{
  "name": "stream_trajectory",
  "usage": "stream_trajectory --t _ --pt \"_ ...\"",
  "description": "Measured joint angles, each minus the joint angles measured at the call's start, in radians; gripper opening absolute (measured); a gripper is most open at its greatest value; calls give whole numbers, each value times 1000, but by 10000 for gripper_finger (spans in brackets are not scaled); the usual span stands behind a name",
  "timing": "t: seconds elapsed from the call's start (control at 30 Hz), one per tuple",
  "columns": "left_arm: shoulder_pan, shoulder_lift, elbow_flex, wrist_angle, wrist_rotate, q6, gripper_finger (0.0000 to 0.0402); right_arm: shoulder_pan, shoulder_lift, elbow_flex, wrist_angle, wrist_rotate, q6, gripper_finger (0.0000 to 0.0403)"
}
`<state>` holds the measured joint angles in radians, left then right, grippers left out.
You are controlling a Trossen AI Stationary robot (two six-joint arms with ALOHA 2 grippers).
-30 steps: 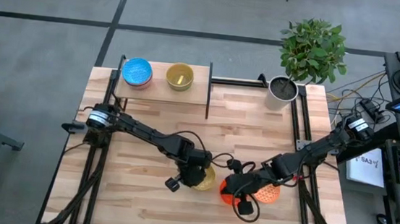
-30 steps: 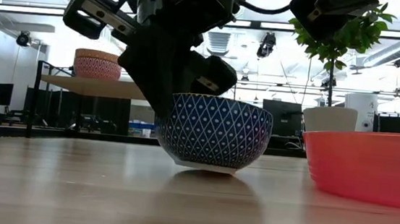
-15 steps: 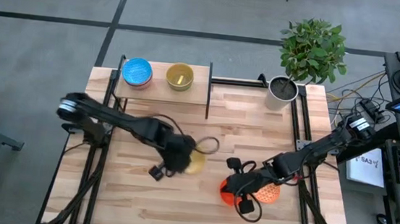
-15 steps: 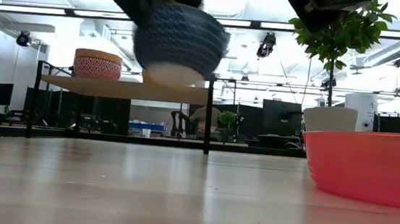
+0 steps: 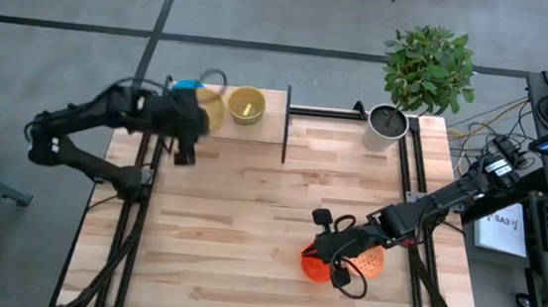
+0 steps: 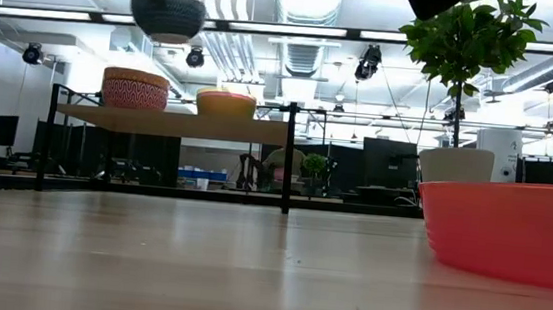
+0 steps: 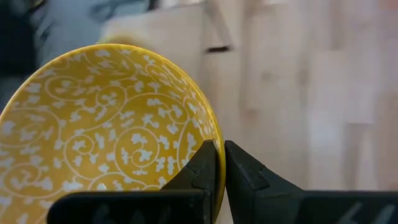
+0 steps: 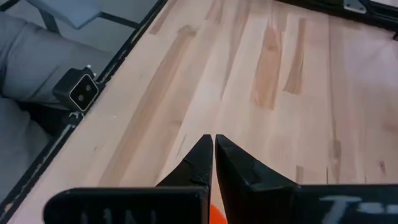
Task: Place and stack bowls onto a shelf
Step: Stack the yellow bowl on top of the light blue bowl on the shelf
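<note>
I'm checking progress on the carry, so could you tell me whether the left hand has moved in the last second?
Yes. The left hand, shut on the patterned bowl, has moved from mid-table near the red-orange bowl up to the shelf, above its left end.

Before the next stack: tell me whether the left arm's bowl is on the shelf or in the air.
In the air. The patterned bowl hangs above the shelf; left gripper fingers pinch its rim.

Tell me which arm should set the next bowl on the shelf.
Left. Its gripper holds the yellow-lined bowl by the rim, lifted above the shelf beside the yellow bowl. The right gripper is well above the red-orange bowl, across the table.
</note>
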<state>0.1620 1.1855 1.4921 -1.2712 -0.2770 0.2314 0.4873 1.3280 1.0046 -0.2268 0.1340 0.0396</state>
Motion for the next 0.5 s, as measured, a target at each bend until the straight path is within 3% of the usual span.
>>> stream_trajectory --t 0.27,0.4,0.5 --pt "383 -17 0 -64 25 116 0 -10 -2 0 0 -1 -4 9" --pt "480 8 0 -64 147 166 0 -10 -2 0 -1 -1 2 9" --pt "494 30 0 -65 164 175 0 -10 -2 0 -1 -1 12 9"
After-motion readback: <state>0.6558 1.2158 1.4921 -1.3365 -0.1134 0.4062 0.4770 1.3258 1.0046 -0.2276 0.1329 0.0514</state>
